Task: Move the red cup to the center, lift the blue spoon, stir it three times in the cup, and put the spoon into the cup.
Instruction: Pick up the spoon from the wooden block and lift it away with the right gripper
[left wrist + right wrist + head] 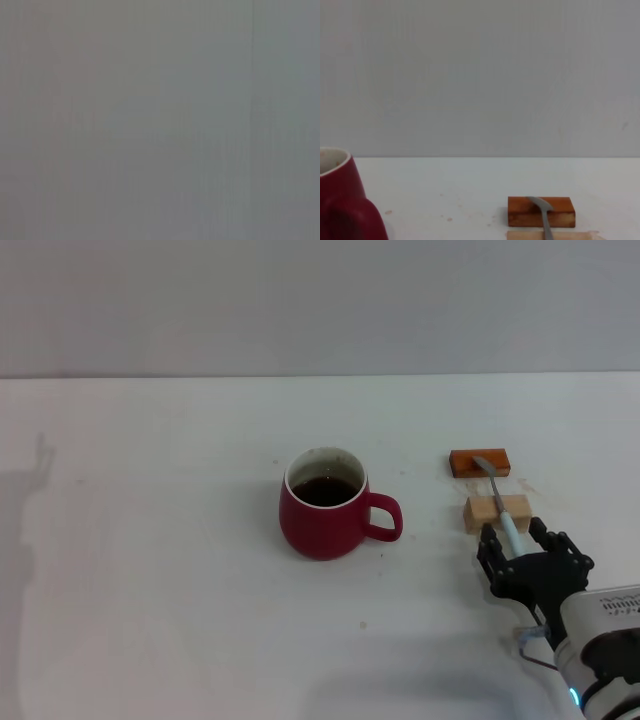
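The bulbous, matte red cup (323,506) sat mid-surface (150,570), dark liquid inside. To its right, the slim blue spoon (497,502) bridged two wooden blocks (480,462). The right pincer (517,540) straddled its pale handle, spread wide.

Looks like a lab test bench to me: bare white tabletop (150,590), plain grey wall (320,300) at 12 o'clock.
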Robot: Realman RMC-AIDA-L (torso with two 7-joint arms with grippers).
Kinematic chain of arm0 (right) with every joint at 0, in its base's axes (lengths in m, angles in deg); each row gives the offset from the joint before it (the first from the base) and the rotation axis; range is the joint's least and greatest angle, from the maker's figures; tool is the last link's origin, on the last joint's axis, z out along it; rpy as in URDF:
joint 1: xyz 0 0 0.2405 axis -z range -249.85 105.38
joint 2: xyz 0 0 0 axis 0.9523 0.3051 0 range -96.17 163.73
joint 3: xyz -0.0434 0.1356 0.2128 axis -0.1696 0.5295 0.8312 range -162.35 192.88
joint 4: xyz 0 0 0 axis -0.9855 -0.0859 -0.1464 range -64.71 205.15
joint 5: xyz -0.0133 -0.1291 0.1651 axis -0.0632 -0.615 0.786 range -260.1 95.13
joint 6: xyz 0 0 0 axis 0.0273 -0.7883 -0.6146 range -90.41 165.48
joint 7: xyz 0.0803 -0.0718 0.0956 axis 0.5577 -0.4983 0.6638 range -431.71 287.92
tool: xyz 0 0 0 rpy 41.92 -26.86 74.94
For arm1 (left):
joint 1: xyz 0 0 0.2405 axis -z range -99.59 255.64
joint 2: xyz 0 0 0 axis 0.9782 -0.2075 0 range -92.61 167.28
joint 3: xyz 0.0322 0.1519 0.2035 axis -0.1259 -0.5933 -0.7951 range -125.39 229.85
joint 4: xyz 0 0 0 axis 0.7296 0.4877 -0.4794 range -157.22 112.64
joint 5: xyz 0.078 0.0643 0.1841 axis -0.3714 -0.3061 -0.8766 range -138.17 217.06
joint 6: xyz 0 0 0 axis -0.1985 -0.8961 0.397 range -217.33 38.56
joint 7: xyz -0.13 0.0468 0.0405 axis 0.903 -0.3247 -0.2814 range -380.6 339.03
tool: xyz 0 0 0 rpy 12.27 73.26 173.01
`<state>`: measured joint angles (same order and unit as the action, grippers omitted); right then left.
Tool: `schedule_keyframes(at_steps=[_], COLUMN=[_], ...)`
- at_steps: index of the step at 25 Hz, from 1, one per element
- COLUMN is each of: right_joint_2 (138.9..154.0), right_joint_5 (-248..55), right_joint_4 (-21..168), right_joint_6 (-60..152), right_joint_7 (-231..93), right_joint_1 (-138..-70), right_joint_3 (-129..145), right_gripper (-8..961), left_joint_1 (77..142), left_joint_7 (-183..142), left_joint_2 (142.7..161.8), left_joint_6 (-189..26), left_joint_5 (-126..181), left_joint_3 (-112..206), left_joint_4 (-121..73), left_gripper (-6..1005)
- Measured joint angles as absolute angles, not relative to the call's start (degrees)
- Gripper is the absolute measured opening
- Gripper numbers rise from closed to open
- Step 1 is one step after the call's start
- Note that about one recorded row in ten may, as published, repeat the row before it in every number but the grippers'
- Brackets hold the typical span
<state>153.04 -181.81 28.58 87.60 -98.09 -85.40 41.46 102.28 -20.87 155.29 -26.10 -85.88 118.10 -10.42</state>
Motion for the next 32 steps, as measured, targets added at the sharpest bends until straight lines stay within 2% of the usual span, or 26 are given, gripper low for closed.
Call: schedule_keyframes(at_steps=[14, 25, 32], right_joint_2=[153.05, 153.05, 153.05], right_joint_5=[-181.81, -181.85, -181.89], right_joint_4=[28.57, 28.16, 28.12], right_joint_6=[87.32, 86.83, 87.00], right_joint_7=[-98.06, -98.06, -98.07], right_joint_1=[-85.77, -85.65, -85.38], right_joint_3=[41.16, 41.17, 41.17], right_gripper=[456, 448, 397], left_joint_1=[102.32, 102.20, 102.10], left_joint_7=[-20.87, -20.87, -20.87], left_joint_2=[155.27, 155.20, 155.19], left_joint_6=[-26.11, -26.11, -26.11], left_joint_5=[-85.89, -85.89, -85.89], left_joint_3=[118.33, 118.42, 118.42], left_joint_4=[-10.42, -10.58, -10.77], left_gripper=[861, 861, 861])
